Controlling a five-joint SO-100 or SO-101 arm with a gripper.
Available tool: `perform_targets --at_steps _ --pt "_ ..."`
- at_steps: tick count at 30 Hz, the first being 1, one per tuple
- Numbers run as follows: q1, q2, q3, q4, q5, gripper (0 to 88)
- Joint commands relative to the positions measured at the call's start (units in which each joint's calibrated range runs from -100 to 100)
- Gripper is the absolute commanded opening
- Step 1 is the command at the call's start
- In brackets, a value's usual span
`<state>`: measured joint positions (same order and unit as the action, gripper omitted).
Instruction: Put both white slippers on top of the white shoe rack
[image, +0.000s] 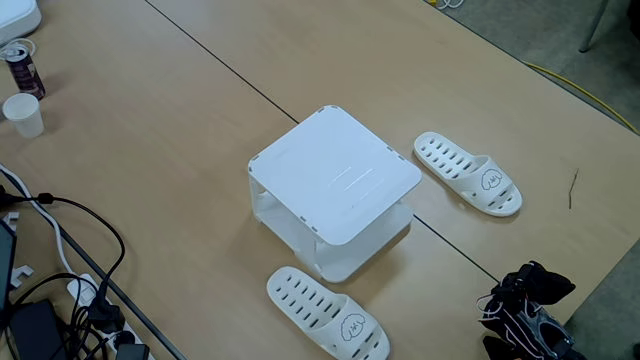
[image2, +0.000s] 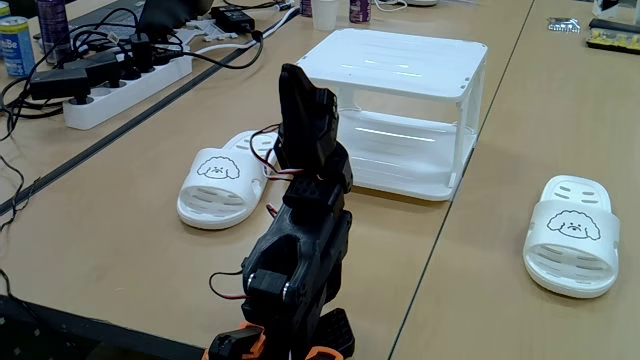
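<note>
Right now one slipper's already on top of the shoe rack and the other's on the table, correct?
Not quite: both white slippers lie on the table, one on each side of the white shoe rack. Its top is bare in both fixed views.

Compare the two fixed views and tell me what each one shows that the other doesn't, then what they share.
A fixed view shows a yellow cable running across the floor. Another fixed view shows a blue can beside tangled black cords. Both fixed views show the white rack, one slipper, the other slipper, both on the table, and the black arm.
</note>
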<state>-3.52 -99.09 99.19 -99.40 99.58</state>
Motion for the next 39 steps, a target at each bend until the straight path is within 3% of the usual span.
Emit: perform_targets --at_steps 1,18,39 --pt "0.1 0.2 0.4 -0.3 0.4 0.7" --pt "0.2 1.4 0.4 0.0 0.4 0.7" --pt "2.6 34.9 0.4 0.3 0.4 0.7"
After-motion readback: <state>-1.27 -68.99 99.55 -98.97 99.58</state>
